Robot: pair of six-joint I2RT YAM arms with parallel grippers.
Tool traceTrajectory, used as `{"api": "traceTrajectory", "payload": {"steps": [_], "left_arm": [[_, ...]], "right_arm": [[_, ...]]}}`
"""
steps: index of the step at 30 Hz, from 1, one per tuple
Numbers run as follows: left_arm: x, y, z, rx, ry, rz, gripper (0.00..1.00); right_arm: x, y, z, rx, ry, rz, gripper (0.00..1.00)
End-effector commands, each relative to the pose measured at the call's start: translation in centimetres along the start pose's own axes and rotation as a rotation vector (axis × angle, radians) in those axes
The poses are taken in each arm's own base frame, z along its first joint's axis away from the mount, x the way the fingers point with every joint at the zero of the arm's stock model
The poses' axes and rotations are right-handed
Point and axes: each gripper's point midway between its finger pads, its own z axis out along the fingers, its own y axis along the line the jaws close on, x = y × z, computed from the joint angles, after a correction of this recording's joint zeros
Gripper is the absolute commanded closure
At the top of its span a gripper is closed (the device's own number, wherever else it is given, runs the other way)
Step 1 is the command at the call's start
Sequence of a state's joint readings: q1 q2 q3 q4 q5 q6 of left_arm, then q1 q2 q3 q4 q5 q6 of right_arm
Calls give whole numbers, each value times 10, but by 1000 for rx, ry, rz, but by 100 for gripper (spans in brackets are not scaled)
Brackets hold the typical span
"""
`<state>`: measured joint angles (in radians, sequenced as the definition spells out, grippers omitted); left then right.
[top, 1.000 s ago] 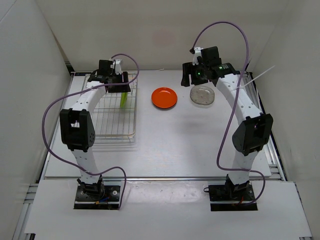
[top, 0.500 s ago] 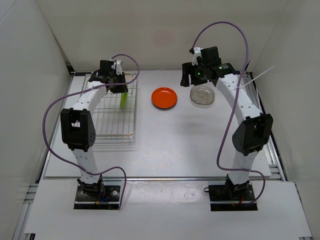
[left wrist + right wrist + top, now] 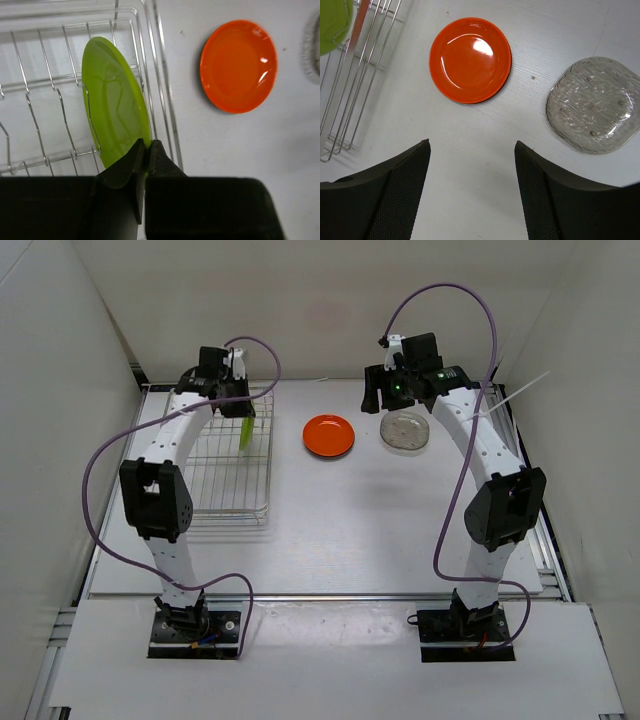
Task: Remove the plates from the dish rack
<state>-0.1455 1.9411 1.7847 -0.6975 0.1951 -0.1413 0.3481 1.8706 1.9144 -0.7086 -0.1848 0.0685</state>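
A lime green plate stands on edge in the wire dish rack, near the rack's right side; from above the lime green plate shows as a thin sliver in the dish rack. My left gripper is shut on its rim. A red-orange plate and a clear glassy plate lie flat on the table. My right gripper hovers open above the table near them, with the red-orange plate and the clear plate ahead of its fingers.
White walls enclose the table at the back and both sides. Purple cables loop over both arms. The dish rack's right rim shows at the left of the right wrist view.
My left gripper has closed onto the green plate's rim and risen slightly, tilting the plate. The right arm has not moved.
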Motion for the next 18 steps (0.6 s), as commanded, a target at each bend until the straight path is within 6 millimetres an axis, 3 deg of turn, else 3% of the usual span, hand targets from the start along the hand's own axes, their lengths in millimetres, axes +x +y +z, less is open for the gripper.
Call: {"api": "traceTrajectory", "payload": {"steps": [1, 2, 4, 8, 9, 11, 12, 13, 14, 15, 16, 17, 18], "left_arm": [[-58, -10, -68, -19, -137, 75, 88], [-54, -11, -77, -24, -105, 82, 88], [-68, -22, -108, 3, -144, 144, 88], [-51, -56, -155, 151, -106, 340, 88], [-41, -68, -173, 178, -106, 403, 88], [-18, -72, -177, 178, -72, 560, 88], [-7, -89, -180, 188, -70, 637, 88], [-9, -100, -200, 168, -142, 710, 88], [6, -88, -189, 66, -103, 786, 88], [18, -114, -191, 70, -127, 889, 88], [14, -106, -207, -67, -177, 951, 88], [25, -108, -194, -127, -178, 1065, 88], [30, -113, -195, -180, -186, 1144, 88]], "right_arm": [[-19, 4, -27, 14, -67, -22, 28], [-19, 4, -27, 14, -67, -22, 27], [-19, 4, -27, 14, -67, -22, 27], [-27, 5, -37, 31, -96, -7, 23], [-28, 0, -38, 39, -98, 12, 20], [-36, -3, -44, 32, -133, 60, 9], [-42, -6, -49, 14, -148, 79, 8], [-41, -1, -51, -30, -144, 91, 5], [-44, 20, -58, -171, -143, 80, 0], [-45, 32, -66, -249, -144, 75, 0], [-44, 42, -71, -329, -137, 72, 0], [-43, 53, -76, -400, -133, 41, 0], [-41, 61, -82, -447, -131, 25, 0]]}}
